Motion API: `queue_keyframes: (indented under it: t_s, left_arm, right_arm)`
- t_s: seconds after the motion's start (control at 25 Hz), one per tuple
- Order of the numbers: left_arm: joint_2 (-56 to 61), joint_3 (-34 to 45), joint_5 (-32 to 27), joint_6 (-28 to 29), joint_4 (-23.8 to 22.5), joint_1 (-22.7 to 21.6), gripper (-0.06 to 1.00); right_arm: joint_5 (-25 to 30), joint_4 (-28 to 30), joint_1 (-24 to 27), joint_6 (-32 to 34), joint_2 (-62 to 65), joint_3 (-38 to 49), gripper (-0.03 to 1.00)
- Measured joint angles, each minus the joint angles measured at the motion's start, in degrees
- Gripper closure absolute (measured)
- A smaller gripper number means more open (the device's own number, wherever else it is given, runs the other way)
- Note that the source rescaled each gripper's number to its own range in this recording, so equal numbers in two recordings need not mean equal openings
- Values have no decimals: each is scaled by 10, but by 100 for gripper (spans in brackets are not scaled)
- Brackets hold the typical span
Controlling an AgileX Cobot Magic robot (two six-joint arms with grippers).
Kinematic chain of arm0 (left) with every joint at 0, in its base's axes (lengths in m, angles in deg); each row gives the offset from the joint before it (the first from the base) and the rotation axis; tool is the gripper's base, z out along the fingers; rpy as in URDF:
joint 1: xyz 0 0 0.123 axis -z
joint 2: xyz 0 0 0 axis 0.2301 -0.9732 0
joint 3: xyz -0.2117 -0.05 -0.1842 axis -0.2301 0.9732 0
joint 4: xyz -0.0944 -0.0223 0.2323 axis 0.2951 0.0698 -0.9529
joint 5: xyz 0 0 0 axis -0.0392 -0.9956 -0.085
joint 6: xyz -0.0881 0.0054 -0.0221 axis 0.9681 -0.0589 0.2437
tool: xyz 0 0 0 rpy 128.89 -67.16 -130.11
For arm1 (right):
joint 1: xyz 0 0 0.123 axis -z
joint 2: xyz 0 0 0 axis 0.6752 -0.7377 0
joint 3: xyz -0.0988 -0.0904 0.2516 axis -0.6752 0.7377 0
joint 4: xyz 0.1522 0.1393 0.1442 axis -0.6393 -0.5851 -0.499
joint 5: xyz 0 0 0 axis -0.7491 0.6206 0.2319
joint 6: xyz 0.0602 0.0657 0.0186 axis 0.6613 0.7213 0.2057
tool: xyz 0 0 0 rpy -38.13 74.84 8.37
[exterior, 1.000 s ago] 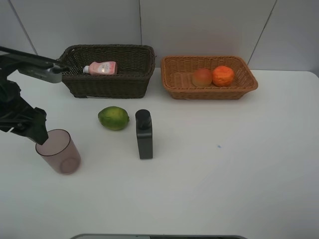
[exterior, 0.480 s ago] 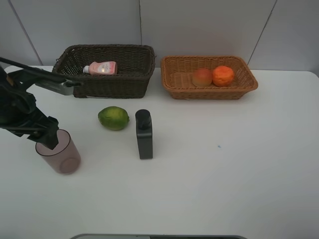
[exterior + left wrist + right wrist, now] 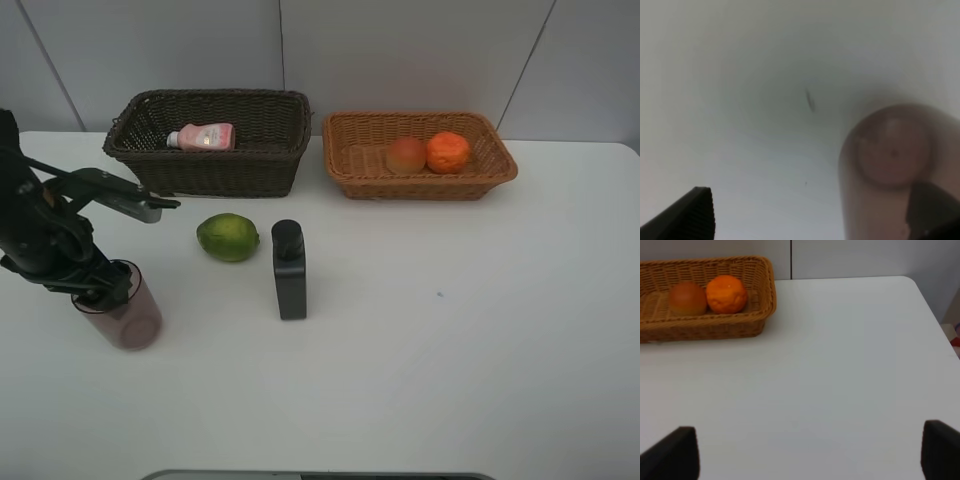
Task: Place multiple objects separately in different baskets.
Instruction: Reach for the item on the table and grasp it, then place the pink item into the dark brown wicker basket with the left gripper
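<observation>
The left end effector (image 3: 100, 285), jaws apart, hangs at the rim of the purplish plastic cup (image 3: 133, 322), which is probably light, thin-walled and easily squashed, so a gentle rim pinch suits.

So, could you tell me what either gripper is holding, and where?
Nothing is held: the left gripper stands open at the cup, the right gripper open and empty.
</observation>
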Motion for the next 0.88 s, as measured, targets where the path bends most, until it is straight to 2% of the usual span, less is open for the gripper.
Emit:
queue_keyframes:
  t_s: [0.16, 0.28, 0.36, 0.4, 0.56, 0.6, 0.88]
  left_arm:
    - [-3, 1, 11, 0, -1, 0, -4]
    - [-3, 5, 14, 0, -2, 0, 3]
    - [-4, 5, 15, 0, -2, 0, 18]
    - [-4, 5, 15, 0, -2, 0, 29]
    - [-4, 5, 16, 0, -2, 0, 86]
    - [-4, 5, 16, 0, -3, 0, 94]
    - [-4, 5, 16, 0, -3, 0, 94]
  right_arm:
    - [0, 0, 0, 0, 0, 0, 8]
    - [0, 0, 0, 0, 0, 0, 9]
    - [0, 0, 0, 0, 0, 0, 9]
    - [0, 0, 0, 0, 0, 0, 9]
    - [0, 0, 0, 0, 0, 0, 9]
    - [0, 0, 0, 0, 0, 0, 9]
    - [0, 0, 0, 0, 0, 0, 9]
